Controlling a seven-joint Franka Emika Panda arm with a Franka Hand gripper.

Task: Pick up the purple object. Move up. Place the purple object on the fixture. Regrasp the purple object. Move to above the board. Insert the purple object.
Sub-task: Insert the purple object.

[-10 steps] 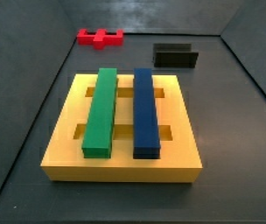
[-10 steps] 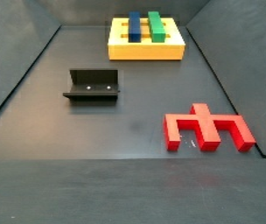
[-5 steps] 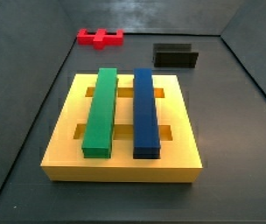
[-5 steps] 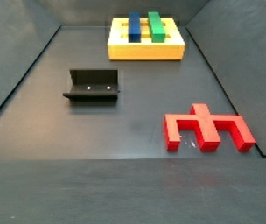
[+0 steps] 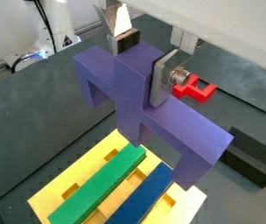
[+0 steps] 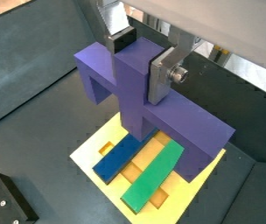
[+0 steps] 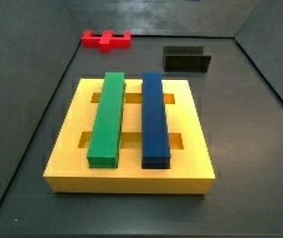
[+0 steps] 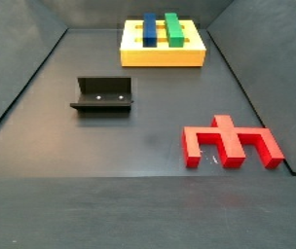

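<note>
Holding purple object [image 5: 147, 101] clamped between gripper [image 5: 143, 63] jaws, hanging below them over board [image 6: 101, 144]; needing leg-to-slot alignment before lowering.

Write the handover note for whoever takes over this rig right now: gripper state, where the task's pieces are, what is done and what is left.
Gripper: shut on the purple object, held by its centre tab above the board, as both wrist views show; only a sliver of the piece appears in the side views, at the top edge of one.
Board: on the floor, green bar and blue bar seated.
Fixture: empty.
Red block: on the floor, apart.
Done, judging by this: pick-up and move above the board; fixture placing and regrasp likely too.
Left: lower and insert the purple object.
</note>
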